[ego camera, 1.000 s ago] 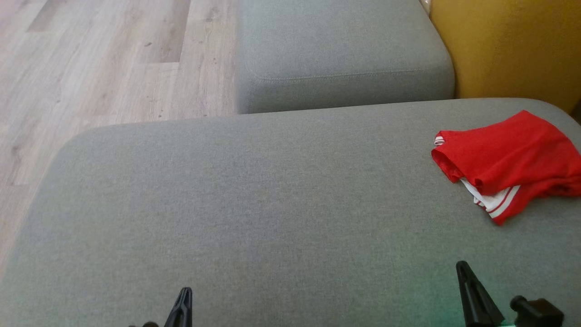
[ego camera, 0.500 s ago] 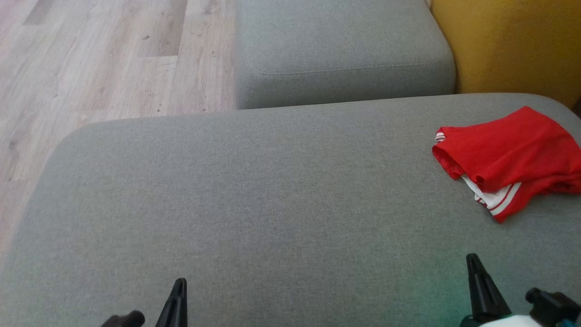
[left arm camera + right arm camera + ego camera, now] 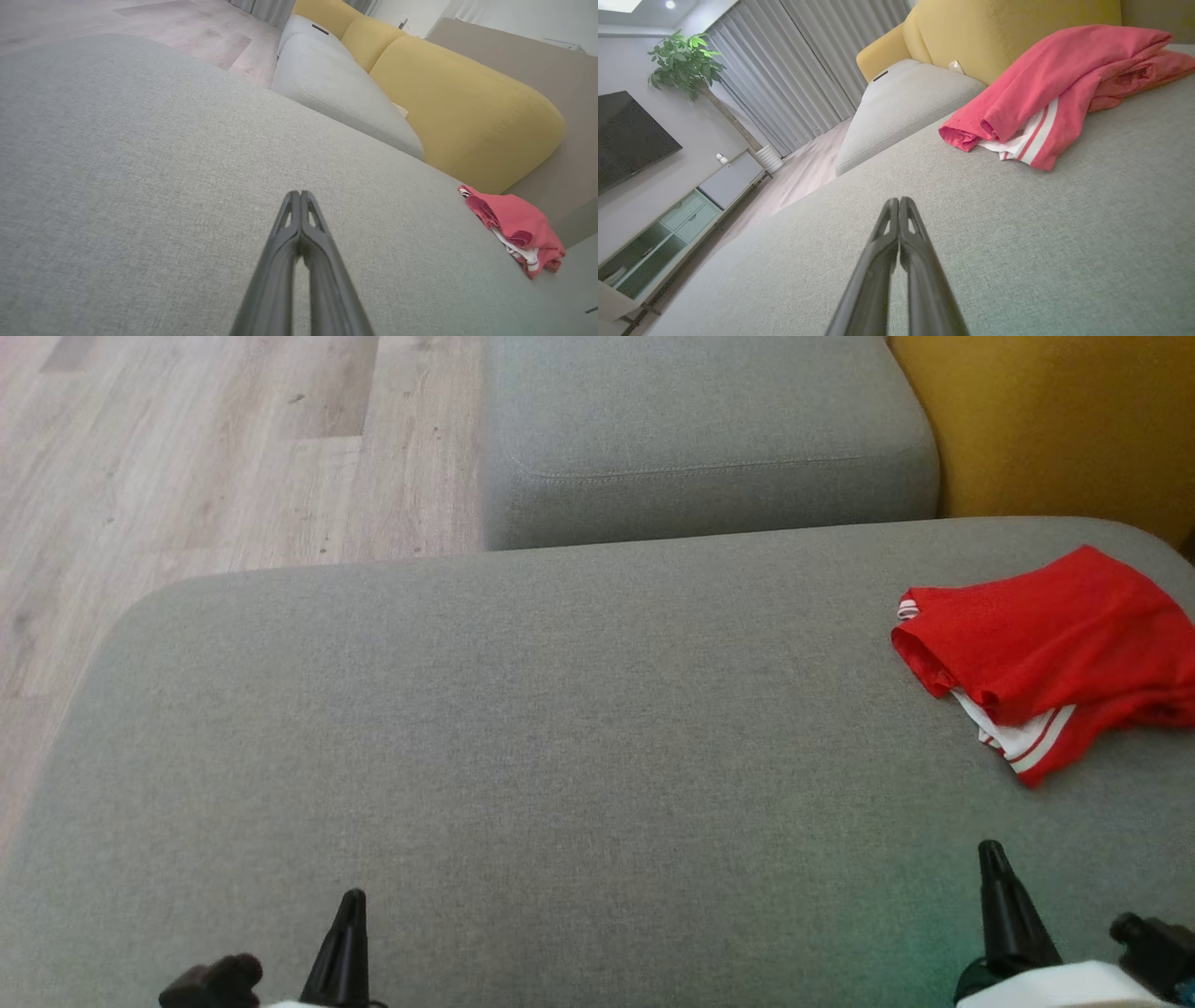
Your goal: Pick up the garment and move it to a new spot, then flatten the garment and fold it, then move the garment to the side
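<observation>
A broad grey fabric seat cushion (image 3: 523, 728) spreads across the head view with pale wood floor (image 3: 187, 476) at 11 o'clock. A crumpled red garment with white stripes (image 3: 1046, 644) lies on it at 3 o'clock, well apart from the left gripper (image 3: 351, 901) at 7 o'clock and the right gripper (image 3: 991, 851) at 5 o'clock. In the left wrist view that arm's dark fingers (image 3: 275, 270) press together on nothing, the garment at 4 o'clock near a mustard-yellow backrest (image 3: 467, 107). In the right wrist view the fingers likewise meet empty, the garment at 1 o'clock.
</observation>
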Tool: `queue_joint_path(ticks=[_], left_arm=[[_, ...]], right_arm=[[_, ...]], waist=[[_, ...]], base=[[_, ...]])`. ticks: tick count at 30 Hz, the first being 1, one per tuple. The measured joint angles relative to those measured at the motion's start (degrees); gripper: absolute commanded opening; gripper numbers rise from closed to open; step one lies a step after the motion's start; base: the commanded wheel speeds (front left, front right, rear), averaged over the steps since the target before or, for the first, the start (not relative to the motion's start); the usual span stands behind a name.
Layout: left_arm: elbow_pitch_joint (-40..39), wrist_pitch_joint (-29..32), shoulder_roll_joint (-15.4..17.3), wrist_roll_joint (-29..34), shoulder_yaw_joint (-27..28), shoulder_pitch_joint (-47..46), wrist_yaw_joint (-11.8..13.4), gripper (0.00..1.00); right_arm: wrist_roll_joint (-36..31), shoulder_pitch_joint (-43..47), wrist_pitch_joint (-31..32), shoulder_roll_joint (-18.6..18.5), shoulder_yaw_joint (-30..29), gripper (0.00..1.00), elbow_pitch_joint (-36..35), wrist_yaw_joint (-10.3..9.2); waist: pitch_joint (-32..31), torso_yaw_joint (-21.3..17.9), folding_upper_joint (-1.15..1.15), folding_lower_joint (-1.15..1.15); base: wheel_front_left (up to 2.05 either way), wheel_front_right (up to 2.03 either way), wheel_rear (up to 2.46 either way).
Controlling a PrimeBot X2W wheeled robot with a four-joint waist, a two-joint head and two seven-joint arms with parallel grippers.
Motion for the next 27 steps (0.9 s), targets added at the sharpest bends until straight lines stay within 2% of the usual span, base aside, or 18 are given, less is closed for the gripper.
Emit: queue_joint_path(ticks=[27], left_arm=[[2.1,4.0,0.3,-19.4,3.3,-4.8,-2.5,0.0]], right_arm=[[17.4,-4.3,4.4,0.9,-3.0,0.0,0.9,-0.01]], waist=[[1.8,-0.1,0.0,0.0]], base=[[0.0,0.0,0.0]])
